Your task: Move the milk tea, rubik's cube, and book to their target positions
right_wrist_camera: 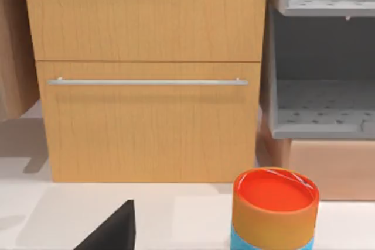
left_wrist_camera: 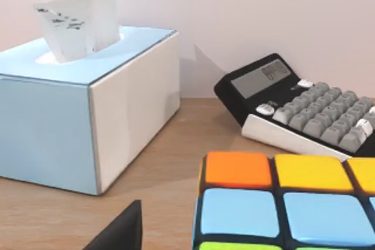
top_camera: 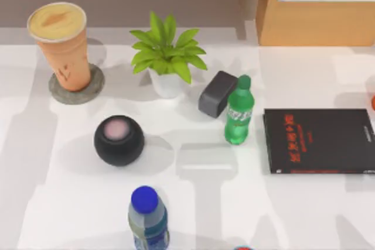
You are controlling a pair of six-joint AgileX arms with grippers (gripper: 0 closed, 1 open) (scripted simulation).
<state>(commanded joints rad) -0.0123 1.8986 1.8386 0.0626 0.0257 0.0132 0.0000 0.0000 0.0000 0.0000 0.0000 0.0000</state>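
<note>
One milk tea [top_camera: 61, 48] stands on a grey coaster [top_camera: 77, 85] at bench [top_camera: 205, 203] left; rubik's cube [left_wrist_camera: 287, 203] beside calculator [left_wrist_camera: 304, 106]; each hand's state: cannot tell.

The rubik's cube [left_wrist_camera: 287, 203] and the black book [top_camera: 319, 140] are cut by picture edges.

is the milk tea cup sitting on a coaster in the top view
Yes, the milk tea stands upright on a round grey coaster near the table's far left, left of the potted plant.
</note>
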